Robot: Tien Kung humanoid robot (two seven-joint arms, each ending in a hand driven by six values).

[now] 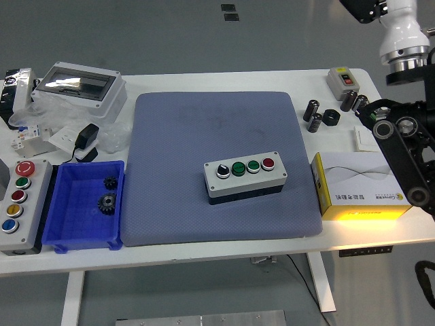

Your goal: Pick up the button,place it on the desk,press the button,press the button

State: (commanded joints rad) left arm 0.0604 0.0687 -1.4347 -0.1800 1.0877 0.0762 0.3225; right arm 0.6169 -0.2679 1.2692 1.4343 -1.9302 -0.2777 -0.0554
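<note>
The grey button box lies on the blue-grey mat near the middle of the table. It carries a black selector, two green buttons and a red button in a row. Nothing touches it. My right arm stands at the right edge, with its white forearm raised to the top right corner. Its hand is outside the picture. My left arm is out of view.
A blue bin with two black gears sits left of the mat. A larger button box lies at the far left. A yellow-and-white carton, black cylinders and a small switch box stand at the right. A clear-lidded enclosure is at the back left.
</note>
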